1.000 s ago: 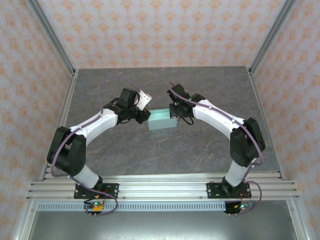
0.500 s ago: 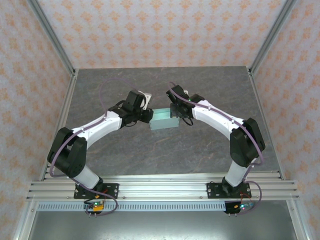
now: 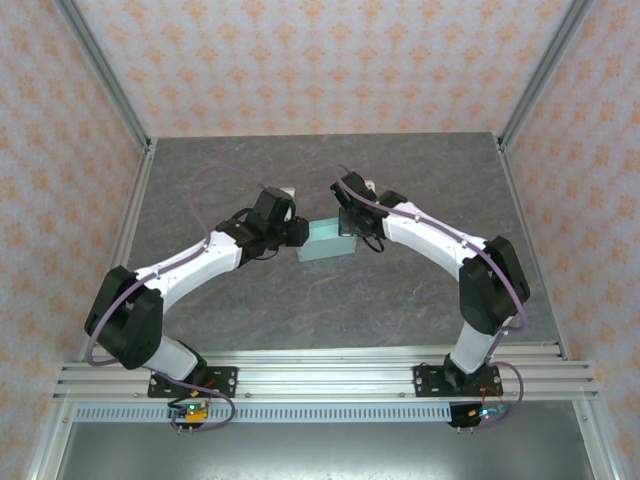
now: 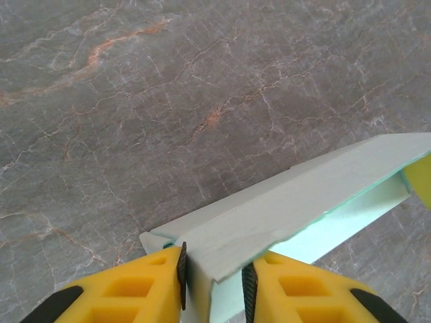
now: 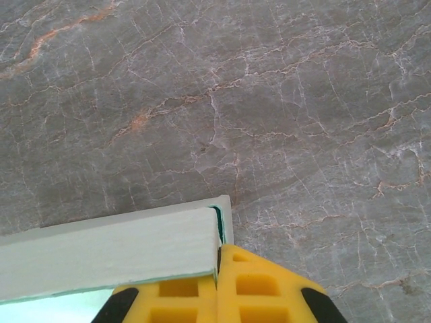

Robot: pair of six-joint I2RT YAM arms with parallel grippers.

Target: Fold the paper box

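The paper box [image 3: 326,241], pale mint-blue card, lies mid-table between both arms. My left gripper [image 3: 297,233] is at its left end. In the left wrist view the box [image 4: 303,195] runs off to the right, a long flap folded over its brighter inside. The left gripper [image 4: 214,266] straddles that end, one pad against the card and the other standing clear of it. My right gripper [image 3: 348,226] is at the right end. In the right wrist view the right gripper [image 5: 219,259] is shut, pinching the end wall of the box [image 5: 101,252].
The grey marbled table [image 3: 400,180] is bare around the box. Metal frame rails [image 3: 128,235] and patterned walls bound it left, right and behind. The arm bases sit on the slotted rail [image 3: 320,378] at the near edge.
The left arm has swung in and its wrist has turned at the box's left end. Its jaws have parted a little. The right gripper and the box have stayed put.
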